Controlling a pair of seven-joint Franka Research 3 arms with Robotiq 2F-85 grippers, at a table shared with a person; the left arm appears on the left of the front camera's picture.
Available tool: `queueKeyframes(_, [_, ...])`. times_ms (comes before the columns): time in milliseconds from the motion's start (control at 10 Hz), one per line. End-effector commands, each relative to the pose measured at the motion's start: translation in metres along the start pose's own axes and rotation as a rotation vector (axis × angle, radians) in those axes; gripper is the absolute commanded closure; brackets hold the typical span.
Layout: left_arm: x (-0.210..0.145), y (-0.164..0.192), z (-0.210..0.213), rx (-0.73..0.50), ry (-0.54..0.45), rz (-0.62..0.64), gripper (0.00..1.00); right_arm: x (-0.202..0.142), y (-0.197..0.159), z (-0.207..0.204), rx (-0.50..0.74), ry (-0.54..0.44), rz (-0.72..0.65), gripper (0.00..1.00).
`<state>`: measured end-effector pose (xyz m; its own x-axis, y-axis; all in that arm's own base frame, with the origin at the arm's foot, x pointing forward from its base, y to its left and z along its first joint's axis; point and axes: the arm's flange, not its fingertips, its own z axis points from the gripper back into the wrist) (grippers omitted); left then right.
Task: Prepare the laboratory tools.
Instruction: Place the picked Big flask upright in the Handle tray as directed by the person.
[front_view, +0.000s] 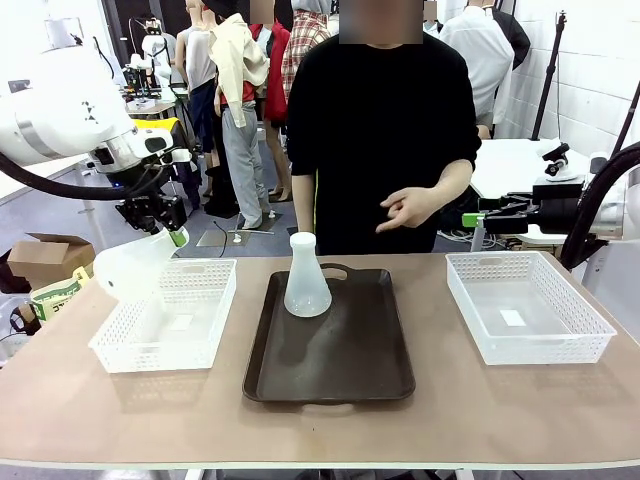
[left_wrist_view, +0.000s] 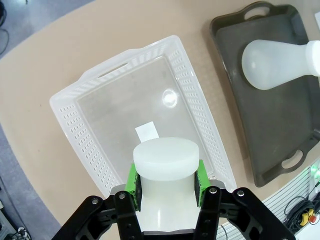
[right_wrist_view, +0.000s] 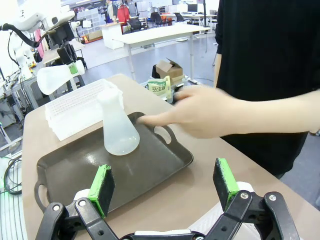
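My left gripper (front_view: 172, 233) is shut on the neck of a translucent whitish conical flask (front_view: 130, 266). It holds the flask tilted in the air over the far left corner of the left white mesh basket (front_view: 150, 352). In the left wrist view the green pads (left_wrist_view: 133, 181) clamp that flask (left_wrist_view: 166, 159) above the basket (left_wrist_view: 95, 80). A second flask (front_view: 306, 281) stands upright at the far end of the dark brown tray (front_view: 335, 355). My right gripper (right_wrist_view: 164, 182) is open and holds nothing; it hovers at the far right (front_view: 482, 216) and faces this second flask (right_wrist_view: 118, 131).
A second white mesh basket (front_view: 545, 344) sits to the right of the tray. A person stands at the far side, one hand (front_view: 410, 208) held out over the table edge, between my right gripper and the tray (right_wrist_view: 200, 114). Boxes lie on the floor at left.
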<state>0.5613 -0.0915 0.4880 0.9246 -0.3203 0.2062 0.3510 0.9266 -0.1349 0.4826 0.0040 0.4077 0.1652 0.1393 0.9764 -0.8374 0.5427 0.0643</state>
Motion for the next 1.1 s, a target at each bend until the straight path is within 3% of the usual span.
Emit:
queueKeyframes(0, [-0.0039,-0.0024,0.0055,-0.023,-0.001,-0.032,1.0,0.0002,0.0021,0.0,-0.01,0.012,-0.015,0.0])
queueKeyframes(1000, [-0.0002,-0.0015,0.0011,-0.003,-0.001,-0.007,1.0,0.0002,0.0021,0.0,-0.01,0.012,-0.015,0.0])
